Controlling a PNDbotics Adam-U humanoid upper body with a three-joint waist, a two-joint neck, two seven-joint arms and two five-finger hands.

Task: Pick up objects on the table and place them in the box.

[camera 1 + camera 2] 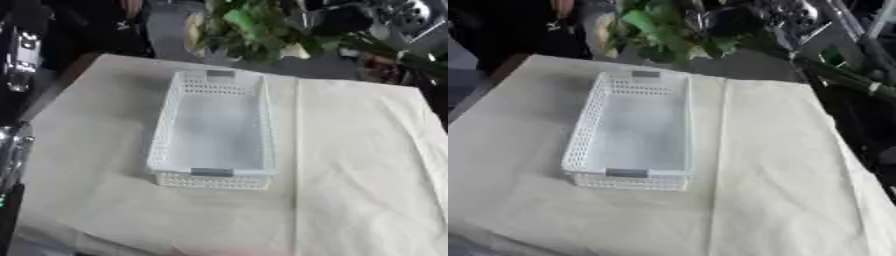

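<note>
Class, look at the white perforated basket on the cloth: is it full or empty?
Empty. The basket stands upright on the cream cloth, and its whole pale floor shows bare between the perforated walls.

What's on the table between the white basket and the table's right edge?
Nothing but bare cream cloth right of the basket, with one seam; the right eye view shows it.

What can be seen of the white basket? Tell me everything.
The white basket is a long rectangular tray of what looks like plastic, with perforated lattice walls and a plain floor. A grey tab sits on the rim at each short end. It stands upright and empty on the cream cloth, left of centre; nothing else touches it.
</note>
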